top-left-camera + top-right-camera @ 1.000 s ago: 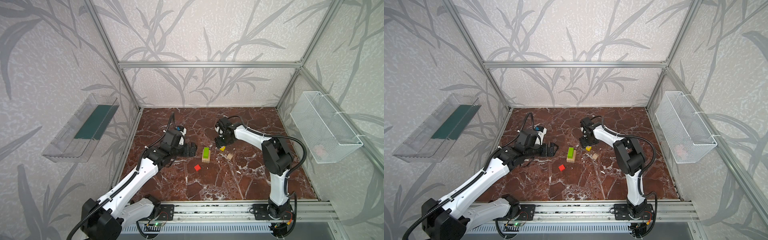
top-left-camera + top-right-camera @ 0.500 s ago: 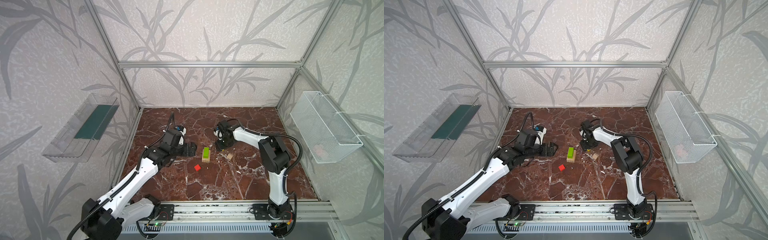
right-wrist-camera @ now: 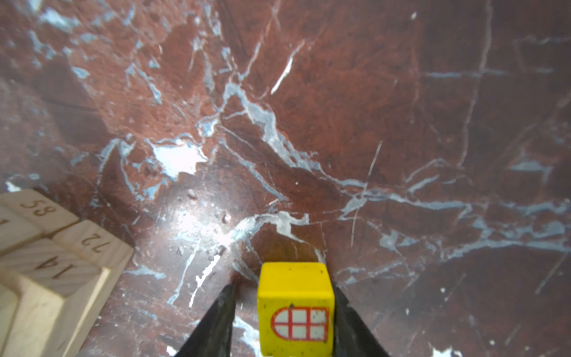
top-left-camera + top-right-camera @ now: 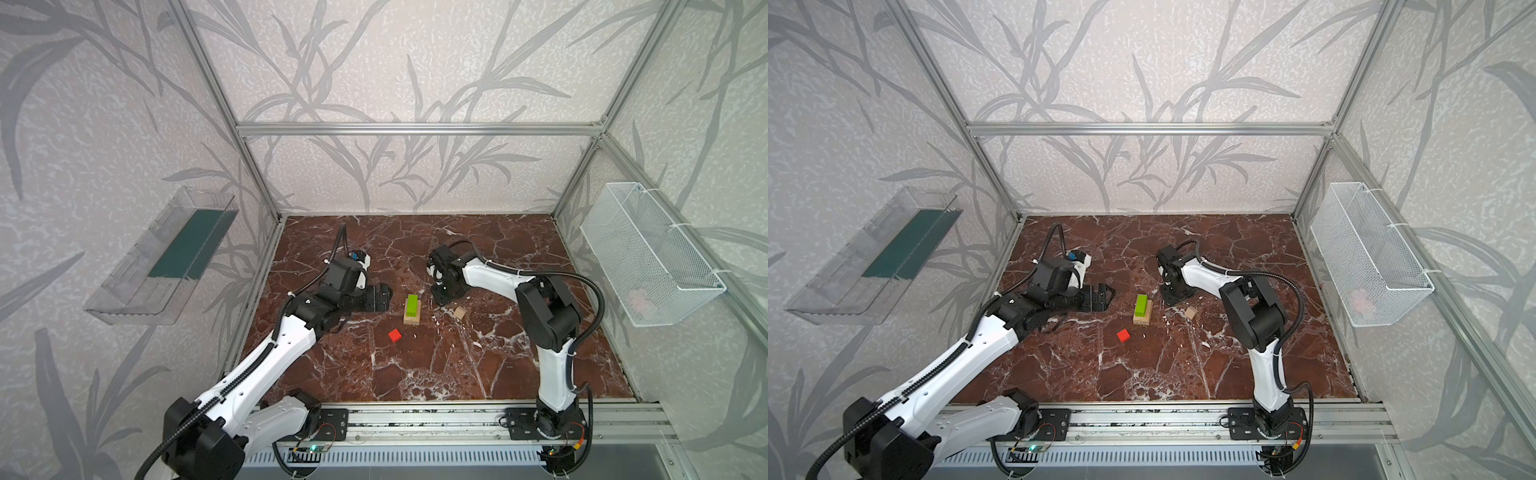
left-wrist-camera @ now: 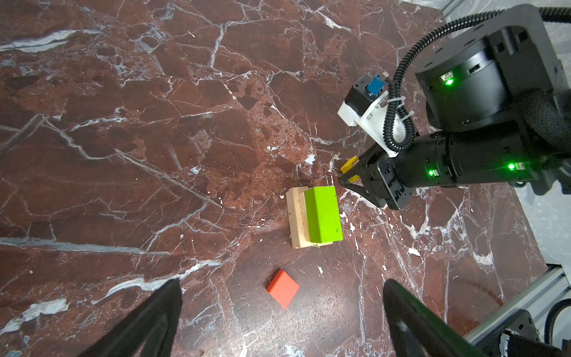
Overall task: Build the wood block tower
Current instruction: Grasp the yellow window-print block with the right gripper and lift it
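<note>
The red-brown marble-look tabletop (image 3: 401,92) is polished and throws a glare patch in the right wrist view. At that view's lower left, the pale rectangular wood planks (image 3: 46,278) show bare, matt grain. The lime-green bar (image 5: 323,213) and red cube (image 5: 282,288) wear smooth paint with a soft sheen. The yellow cube (image 3: 295,290) has glossier, speckled paint. At the right of a top view, the white basket (image 4: 648,257) is wire mesh.

White arms (image 4: 270,357), black joints (image 4: 548,316), ribbed cables (image 5: 398,69)

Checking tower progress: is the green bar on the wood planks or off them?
On. The lime-green bar lies flat atop the pale wood planks, whose edge shows beside it in the left wrist view.
</note>
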`<state>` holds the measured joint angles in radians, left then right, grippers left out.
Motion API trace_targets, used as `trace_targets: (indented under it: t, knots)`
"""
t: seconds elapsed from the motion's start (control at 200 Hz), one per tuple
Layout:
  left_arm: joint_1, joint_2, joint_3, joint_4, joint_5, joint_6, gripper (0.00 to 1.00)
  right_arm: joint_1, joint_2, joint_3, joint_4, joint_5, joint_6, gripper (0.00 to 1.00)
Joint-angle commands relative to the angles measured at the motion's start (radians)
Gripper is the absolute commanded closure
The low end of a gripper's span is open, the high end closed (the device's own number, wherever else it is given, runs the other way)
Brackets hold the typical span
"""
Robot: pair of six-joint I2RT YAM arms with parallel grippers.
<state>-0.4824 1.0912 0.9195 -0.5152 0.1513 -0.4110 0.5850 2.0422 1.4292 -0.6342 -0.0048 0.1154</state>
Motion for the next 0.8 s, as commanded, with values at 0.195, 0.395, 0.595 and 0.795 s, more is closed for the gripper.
trace_targets:
  t: [0.195, 0.395, 0.595, 0.795]
  knots:
    - [0.008, -0.001, -0.002, 0.017, 0.017, 0.009, 0.01, 0.005, 0.002, -0.011, -0.017, 0.050, 0.000, 0.64]
    - [0.007, 0.006, -0.003, 0.017, 0.041, 0.009, 0.01, 0.007, -0.050, -0.033, 0.001, 0.031, -0.013, 0.72]
    - [0.003, 0.008, 0.000, 0.019, 0.092, 0.014, 0.00, 0.023, -0.178, -0.088, 0.012, 0.024, -0.019, 0.78]
    - [-0.013, 0.005, 0.003, 0.023, 0.142, 0.019, 0.00, 0.047, -0.286, -0.092, -0.041, 0.007, -0.031, 0.80]
